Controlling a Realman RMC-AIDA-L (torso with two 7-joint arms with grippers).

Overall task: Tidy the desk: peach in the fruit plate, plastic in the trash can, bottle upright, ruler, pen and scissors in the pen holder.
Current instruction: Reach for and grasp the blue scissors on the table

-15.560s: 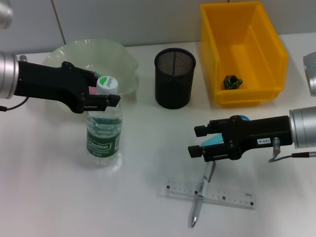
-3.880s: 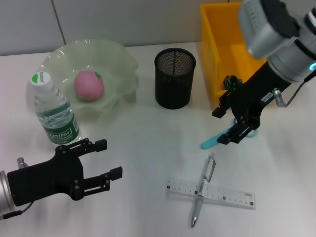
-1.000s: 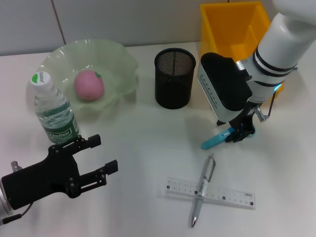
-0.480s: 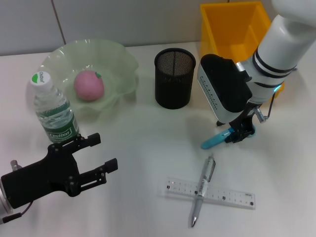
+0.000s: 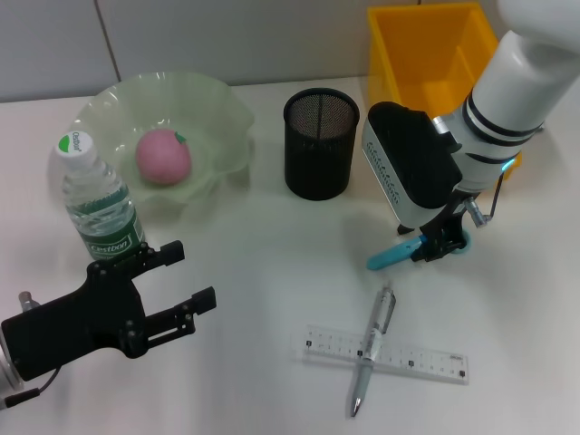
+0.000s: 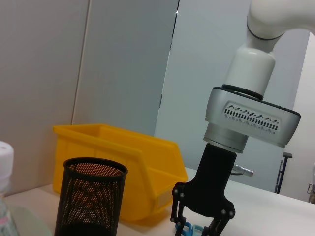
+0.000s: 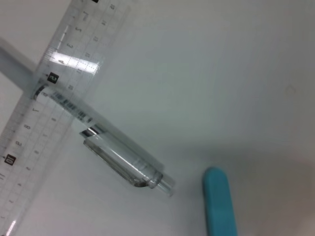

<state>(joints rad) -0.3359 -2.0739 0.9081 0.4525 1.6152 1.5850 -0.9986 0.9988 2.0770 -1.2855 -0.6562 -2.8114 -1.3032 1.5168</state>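
My right gripper (image 5: 439, 245) points straight down and is shut on the handle of the blue scissors (image 5: 388, 258), whose tip is low over the table. The left wrist view shows it too (image 6: 199, 228), over the blue handles (image 6: 189, 229). The pen (image 5: 373, 349) lies across the clear ruler (image 5: 408, 357) in front; both show in the right wrist view, pen (image 7: 123, 157) on ruler (image 7: 54, 88), beside the scissors blade (image 7: 219, 201). The black mesh pen holder (image 5: 321, 154) stands behind. The peach (image 5: 163, 156) is in the green plate (image 5: 227, 118). The bottle (image 5: 100, 213) stands upright. My left gripper (image 5: 177, 283) is open and empty.
The yellow bin (image 5: 426, 54) stands at the back right, partly hidden by my right arm; its contents do not show. In the left wrist view it (image 6: 133, 162) stands behind the pen holder (image 6: 88, 201).
The scissors' tip has shifted slightly up and left over the last second. My right gripper stays down on them. The left arm has barely moved.
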